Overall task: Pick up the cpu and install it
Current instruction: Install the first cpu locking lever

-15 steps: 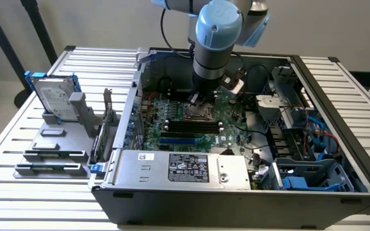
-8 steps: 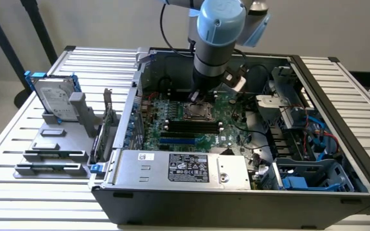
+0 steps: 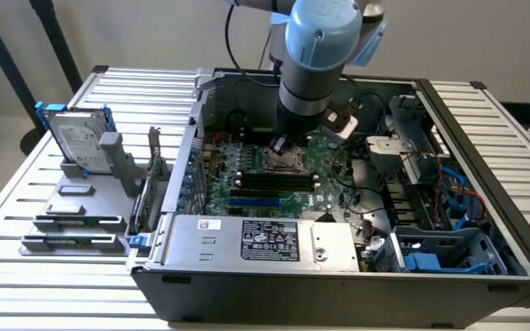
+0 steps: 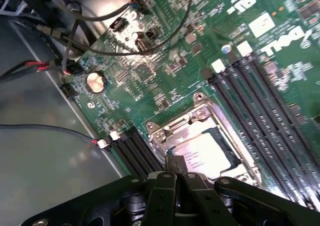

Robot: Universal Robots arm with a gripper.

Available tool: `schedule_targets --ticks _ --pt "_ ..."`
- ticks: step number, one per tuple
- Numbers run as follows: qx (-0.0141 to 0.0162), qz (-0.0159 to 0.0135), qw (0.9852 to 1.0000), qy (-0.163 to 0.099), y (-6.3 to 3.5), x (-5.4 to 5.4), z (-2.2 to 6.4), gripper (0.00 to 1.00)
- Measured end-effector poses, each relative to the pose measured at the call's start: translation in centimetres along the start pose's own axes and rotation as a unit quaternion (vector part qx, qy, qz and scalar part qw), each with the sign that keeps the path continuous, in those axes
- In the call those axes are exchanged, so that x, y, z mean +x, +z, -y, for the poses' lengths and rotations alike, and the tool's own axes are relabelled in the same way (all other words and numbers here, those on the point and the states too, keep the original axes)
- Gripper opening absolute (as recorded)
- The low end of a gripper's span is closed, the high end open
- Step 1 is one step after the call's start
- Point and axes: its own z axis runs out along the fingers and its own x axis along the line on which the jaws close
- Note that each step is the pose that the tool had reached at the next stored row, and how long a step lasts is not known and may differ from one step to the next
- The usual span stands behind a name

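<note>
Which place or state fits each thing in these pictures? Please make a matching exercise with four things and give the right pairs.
Things:
1. cpu
2. hard drive
3. gripper
4. coin cell battery

Places or states:
A. stands upright in a blue frame on the grey rack outside the computer case
B. shut, just above the edge of the socket
C. round and shiny, on the motherboard near the red and black wires
D. lies flat in the metal socket frame on the motherboard

Pairs: 1-D, 2-A, 3-B, 4-C
</note>
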Motion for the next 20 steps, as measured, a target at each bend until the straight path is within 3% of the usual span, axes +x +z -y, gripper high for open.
schedule_targets --ticks 9,20 --pt "0.0042 0.0009 1.0 0.002 -1.82 -1.9 -0.78 0.11" --pt "0.0061 0.0011 1.0 0.003 -3.97 -3.8 -0.59 0.11"
